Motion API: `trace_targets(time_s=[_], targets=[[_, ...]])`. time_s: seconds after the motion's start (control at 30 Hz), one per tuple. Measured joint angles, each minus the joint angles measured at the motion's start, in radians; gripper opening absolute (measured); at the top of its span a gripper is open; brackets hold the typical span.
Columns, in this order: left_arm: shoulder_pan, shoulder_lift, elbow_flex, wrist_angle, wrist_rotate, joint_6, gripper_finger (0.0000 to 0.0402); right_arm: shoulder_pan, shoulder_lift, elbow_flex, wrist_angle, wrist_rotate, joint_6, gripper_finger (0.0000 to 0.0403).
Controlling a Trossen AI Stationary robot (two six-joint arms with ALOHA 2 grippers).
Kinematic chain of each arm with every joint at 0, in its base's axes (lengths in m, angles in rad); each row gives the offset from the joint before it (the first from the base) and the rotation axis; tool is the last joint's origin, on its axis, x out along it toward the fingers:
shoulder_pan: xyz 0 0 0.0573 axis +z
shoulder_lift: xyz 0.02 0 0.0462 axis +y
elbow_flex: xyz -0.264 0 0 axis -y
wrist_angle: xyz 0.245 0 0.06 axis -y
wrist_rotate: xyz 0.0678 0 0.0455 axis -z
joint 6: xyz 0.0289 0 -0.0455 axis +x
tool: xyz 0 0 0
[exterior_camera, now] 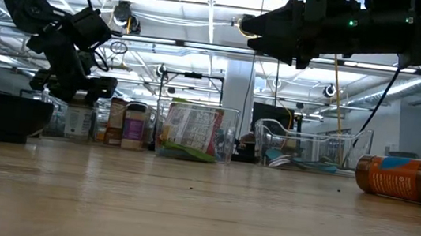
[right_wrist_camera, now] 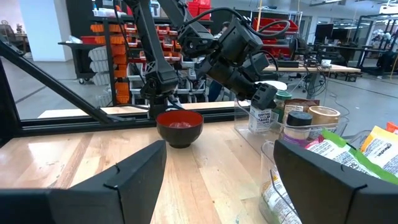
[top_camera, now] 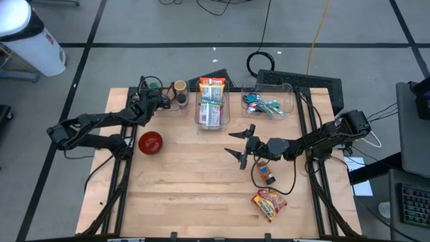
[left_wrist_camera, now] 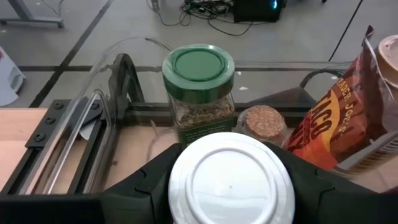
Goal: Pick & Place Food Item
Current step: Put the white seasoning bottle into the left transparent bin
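A jar with a white lid stands among other jars at the table's far left: a green-lidded jar, a cork-topped one and a dark-lidded one. My left gripper is shut on the white-lidded jar. A red bowl rests on the table near it. My right gripper hovers open above the table's middle, with nothing between its fingers. My left gripper holds the white-lidded jar at its top, the lid between the two fingers. The fingers come slanting down from the table's left. The jar stays upright; whether its base is on the table I cannot tell.
A clear bin of snack packs and a clear bin of utensils stand along the far edge. An orange bottle lies on its side and a chips bag lies near the front right. A taco-chip bag leans beside the jars.
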Motion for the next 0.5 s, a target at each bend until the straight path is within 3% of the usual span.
trace_targets(time_s=[0.5], targets=[[0.0,0.0,0.0,-0.009,0.0,-0.033,0.0217,0.0,0.0,0.0,0.0,0.0,0.0,0.029]])
